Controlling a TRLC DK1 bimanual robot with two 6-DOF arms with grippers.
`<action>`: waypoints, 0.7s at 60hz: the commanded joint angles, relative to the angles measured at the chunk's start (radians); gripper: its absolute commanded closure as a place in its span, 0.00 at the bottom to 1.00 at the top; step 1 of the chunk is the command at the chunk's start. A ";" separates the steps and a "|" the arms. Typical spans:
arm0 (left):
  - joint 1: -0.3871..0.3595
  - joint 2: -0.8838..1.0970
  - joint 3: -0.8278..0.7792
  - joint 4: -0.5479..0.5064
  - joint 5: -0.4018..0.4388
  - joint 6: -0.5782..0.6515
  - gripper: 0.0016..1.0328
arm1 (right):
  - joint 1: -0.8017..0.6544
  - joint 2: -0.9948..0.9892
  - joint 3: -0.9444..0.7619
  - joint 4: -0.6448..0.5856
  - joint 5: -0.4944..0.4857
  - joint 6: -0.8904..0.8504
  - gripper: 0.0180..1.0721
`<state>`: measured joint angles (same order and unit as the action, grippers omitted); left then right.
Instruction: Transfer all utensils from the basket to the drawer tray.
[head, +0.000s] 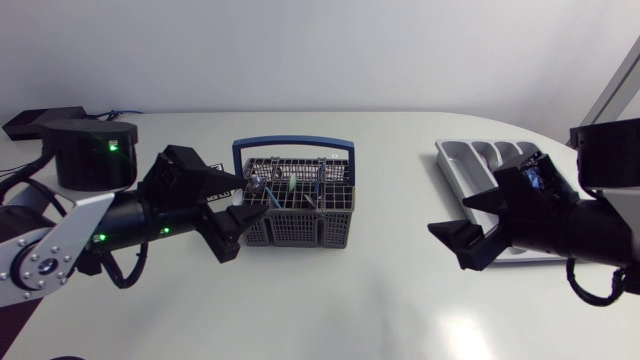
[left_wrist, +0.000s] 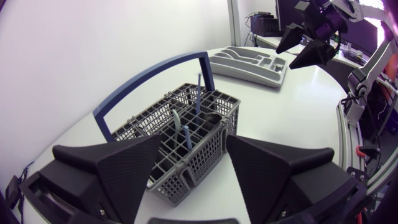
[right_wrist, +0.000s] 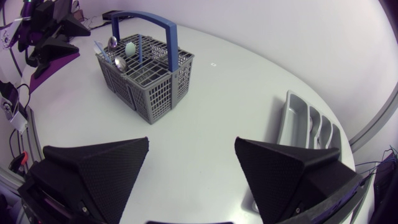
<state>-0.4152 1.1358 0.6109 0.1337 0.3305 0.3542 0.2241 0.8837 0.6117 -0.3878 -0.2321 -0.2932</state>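
Looking down in the head view, a white table (head: 380, 300) carries a grey mesh basket (head: 296, 205) with a blue handle and, well apart, a grey drawer tray (head: 447, 155). In the left wrist view, the left pincer (left_wrist: 194, 143) gapes, released, just before the basket, where utensils (left_wrist: 198, 93) stand upright. In the right wrist view, the right pincer (right_wrist: 191, 146) is spread wide, gripping nothing, with the tray just beside it.

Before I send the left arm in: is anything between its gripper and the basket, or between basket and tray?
Nothing visible. The open left gripper sits beside the basket, whose blue handle arches over the utensils. Bare table runs to the tray, where the right gripper hangs open.
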 joint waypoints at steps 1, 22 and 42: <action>0.006 0.070 -0.019 0.055 0.035 0.026 0.44 | 0.015 0.026 0.014 0.021 -0.006 -0.017 0.05; 0.009 0.222 -0.002 0.228 0.041 0.042 0.65 | 0.015 0.098 0.003 0.090 -0.004 -0.018 0.05; 0.030 0.289 0.024 0.262 0.064 0.051 0.93 | 0.015 0.150 -0.004 0.139 -0.004 -0.020 0.05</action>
<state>-0.3981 1.4052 0.6121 0.3790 0.3729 0.3828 0.2340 1.0210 0.6117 -0.2607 -0.2329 -0.2970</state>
